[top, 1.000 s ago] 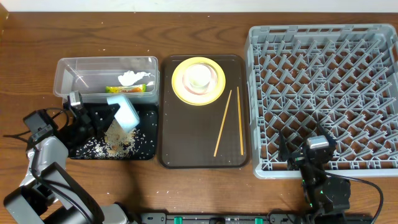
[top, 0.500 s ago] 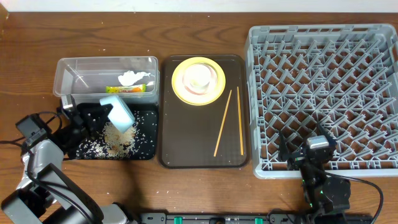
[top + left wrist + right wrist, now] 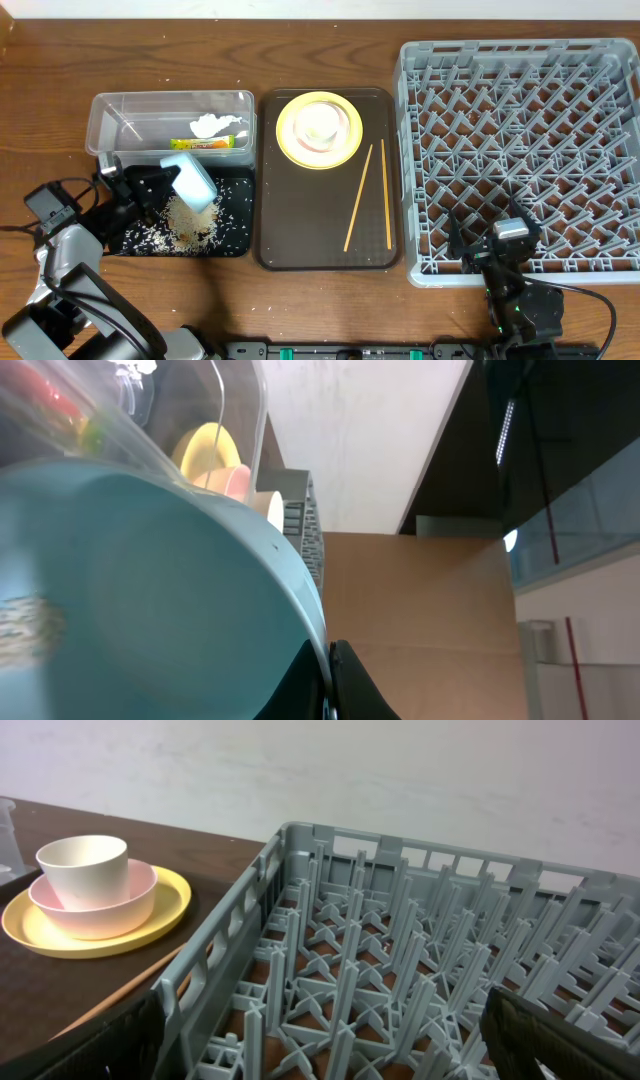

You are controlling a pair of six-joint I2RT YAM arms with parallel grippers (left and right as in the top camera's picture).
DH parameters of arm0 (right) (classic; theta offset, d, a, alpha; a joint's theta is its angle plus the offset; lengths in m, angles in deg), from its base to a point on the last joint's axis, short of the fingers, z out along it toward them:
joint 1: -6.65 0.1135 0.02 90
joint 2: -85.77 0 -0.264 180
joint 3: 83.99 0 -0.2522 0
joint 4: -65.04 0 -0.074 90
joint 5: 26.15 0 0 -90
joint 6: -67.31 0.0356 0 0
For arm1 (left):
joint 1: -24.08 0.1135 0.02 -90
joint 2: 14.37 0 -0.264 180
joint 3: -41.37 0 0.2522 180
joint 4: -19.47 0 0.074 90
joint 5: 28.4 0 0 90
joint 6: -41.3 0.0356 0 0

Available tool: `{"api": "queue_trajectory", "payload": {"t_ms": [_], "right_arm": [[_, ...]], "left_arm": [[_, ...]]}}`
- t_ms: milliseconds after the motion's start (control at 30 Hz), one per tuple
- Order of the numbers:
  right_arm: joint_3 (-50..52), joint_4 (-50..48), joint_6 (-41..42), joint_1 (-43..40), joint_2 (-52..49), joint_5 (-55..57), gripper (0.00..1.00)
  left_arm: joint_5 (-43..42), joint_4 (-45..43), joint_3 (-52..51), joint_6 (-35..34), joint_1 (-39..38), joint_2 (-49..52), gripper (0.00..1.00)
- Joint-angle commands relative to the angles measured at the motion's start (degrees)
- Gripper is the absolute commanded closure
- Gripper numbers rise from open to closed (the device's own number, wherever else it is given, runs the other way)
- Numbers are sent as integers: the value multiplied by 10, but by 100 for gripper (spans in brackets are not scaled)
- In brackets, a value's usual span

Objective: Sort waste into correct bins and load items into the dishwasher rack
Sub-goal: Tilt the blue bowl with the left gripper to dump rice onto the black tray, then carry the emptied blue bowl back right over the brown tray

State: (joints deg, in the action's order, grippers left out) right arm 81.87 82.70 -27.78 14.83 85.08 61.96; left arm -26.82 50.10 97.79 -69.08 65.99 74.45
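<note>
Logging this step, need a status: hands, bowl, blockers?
Left hand shut on light blue bowl, tipped over black tray; rice in tray. Right hand open at rack near edge. Nothing in the way.

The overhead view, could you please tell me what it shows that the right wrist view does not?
Only overhead: the clear tub with crumpled tissue and snack wrapper, the black tray with rice, the tilted light blue bowl. Only right wrist: the white wall. Both: the white cup nested in the pink bowl, yellow plate, chopstick, dishwasher rack.
</note>
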Motion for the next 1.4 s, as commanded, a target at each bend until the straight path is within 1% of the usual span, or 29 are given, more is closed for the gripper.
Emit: {"api": "queue_trajectory", "payload": {"t_ms": [0, 67, 100, 133, 167, 200, 267, 333, 467, 533, 667, 833, 1033, 1167, 1300, 1367], "right_arm": [[1, 2, -6, 5, 3, 2, 1], [1, 2, -6, 5, 3, 2, 1], [1, 2, -6, 5, 3, 2, 1], [1, 2, -6, 5, 3, 2, 1], [1, 2, -6, 5, 3, 2, 1], [1, 2, -6, 5, 3, 2, 1], [1, 2, -6, 5, 3, 2, 1], [1, 2, -6, 5, 3, 2, 1], [1, 2, -6, 5, 3, 2, 1], [1, 2, -6, 5, 3, 2, 1], [1, 2, -6, 5, 3, 2, 1], [1, 2, -6, 5, 3, 2, 1], [1, 2, -6, 5, 3, 2, 1], [1, 2, -6, 5, 3, 2, 1], [1, 2, -6, 5, 3, 2, 1], [1, 2, -6, 5, 3, 2, 1]], "left_arm": [[-16, 6, -2, -15, 2, -13, 94], [-16, -22, -2, -22, 3, -14, 94], [-16, -26, -2, -42, 3, -14, 94], [-16, -14, -2, -66, 2, -14, 94], [-16, -1, -2, -74, 0, -17, 94], [-16, -3, -2, -69, -2, -22, 94], [-16, -35, -2, -64, -2, -27, 94], [-16, -26, -2, -90, -3, -28, 94], [-16, -42, -2, -94, -6, -30, 94], [-16, -28, -2, -110, -8, -31, 94], [-9, -39, -2, -101, -12, -34, 94], [0, -40, -1, -111, -13, -44, 94], [74, -44, 13, -165, -22, -119, 94], [141, -43, 19, -181, -59, -194, 94], [221, -25, 18, -181, -141, -264, 94], [285, -5, 18, -181, -201, -290, 94]]}}
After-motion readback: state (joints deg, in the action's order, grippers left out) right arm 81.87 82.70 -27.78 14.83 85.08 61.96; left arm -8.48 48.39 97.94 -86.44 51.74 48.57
